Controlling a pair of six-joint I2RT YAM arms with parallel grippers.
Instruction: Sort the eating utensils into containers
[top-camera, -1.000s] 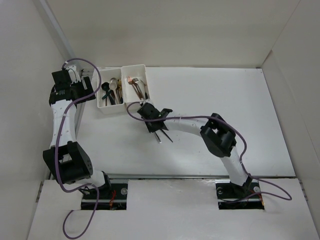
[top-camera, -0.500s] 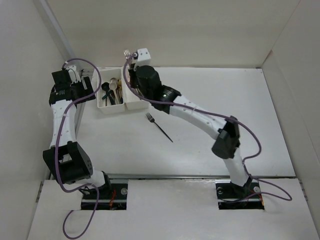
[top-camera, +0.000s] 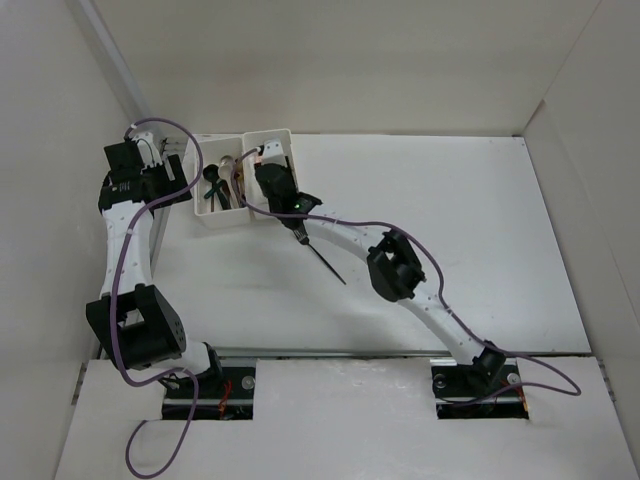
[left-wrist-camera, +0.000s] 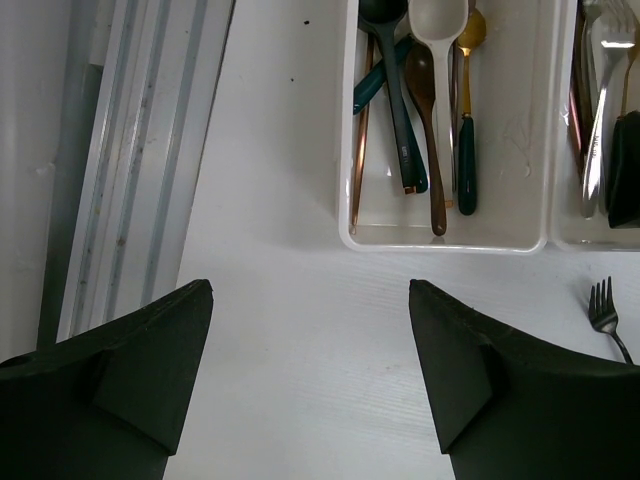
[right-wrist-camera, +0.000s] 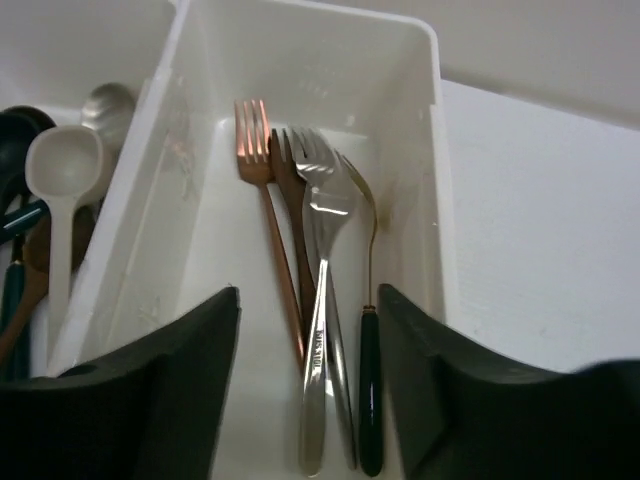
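Two joined white containers stand at the back left. The left container (top-camera: 212, 216) (left-wrist-camera: 445, 243) holds several spoons (left-wrist-camera: 437, 110). The right container (top-camera: 284, 141) (right-wrist-camera: 420, 120) holds several forks: a copper one (right-wrist-camera: 262, 190), silver ones (right-wrist-camera: 325, 270) and a black-handled one (right-wrist-camera: 370, 390). My right gripper (top-camera: 262, 162) (right-wrist-camera: 308, 295) hangs open low over those forks, gripping nothing. One black-handled fork (top-camera: 330, 266) (left-wrist-camera: 603, 310) lies on the table in front of the containers. My left gripper (top-camera: 183, 192) (left-wrist-camera: 310, 290) is open over bare table, just left of the spoon container.
White walls enclose the table on three sides, close behind the containers. A metal rail (left-wrist-camera: 150, 150) runs along the left edge beside my left gripper. My right arm (top-camera: 390, 265) stretches diagonally over the table's middle, passing above the loose fork.
My right gripper lifted a fork off the table, carried it above the right container, came down into it and opened. One fork stays on the table. The left arm has not moved.
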